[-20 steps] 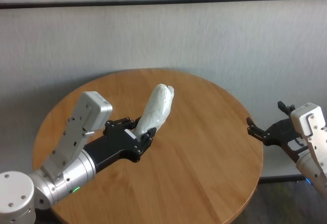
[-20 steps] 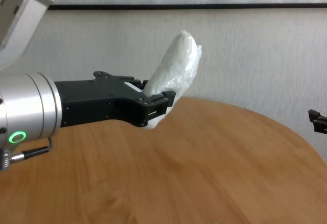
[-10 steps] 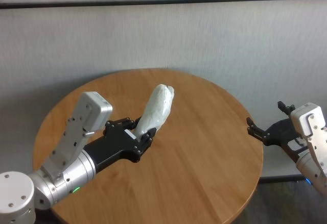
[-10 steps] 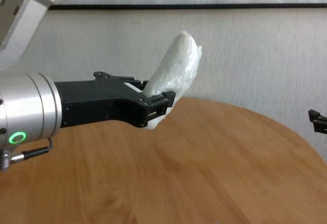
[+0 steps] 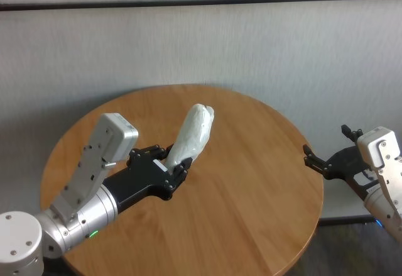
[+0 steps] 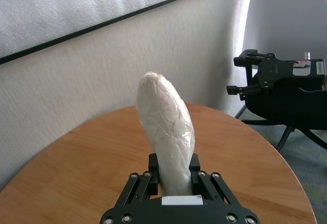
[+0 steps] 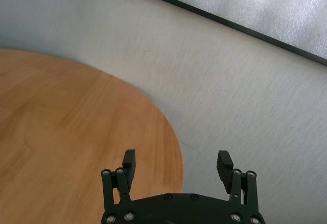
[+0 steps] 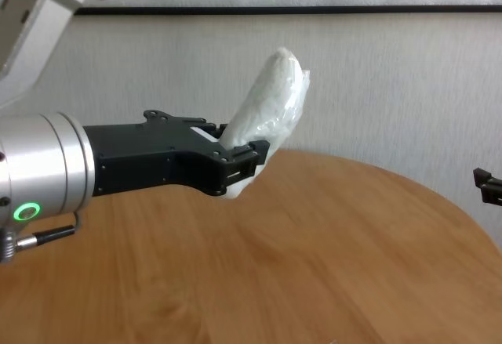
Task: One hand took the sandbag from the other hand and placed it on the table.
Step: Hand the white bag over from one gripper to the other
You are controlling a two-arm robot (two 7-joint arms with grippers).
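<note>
The left gripper, the bulky one with the green ring light on its silver wrist, hangs above the left half of the table and is clenched around the lower end of the sandbag. The white, wrinkled pouch stands nearly upright between the fingers, leaning a little toward the table's far edge, its tapered top well above the wood and touching nothing else. In the left wrist view the sandbag rises straight out of the black fingers that pinch its base. The right gripper hovers just off the table's right edge, level with its middle, well apart from the sandbag; its fingers are spread wide with nothing between them, pointing in toward the table.
</note>
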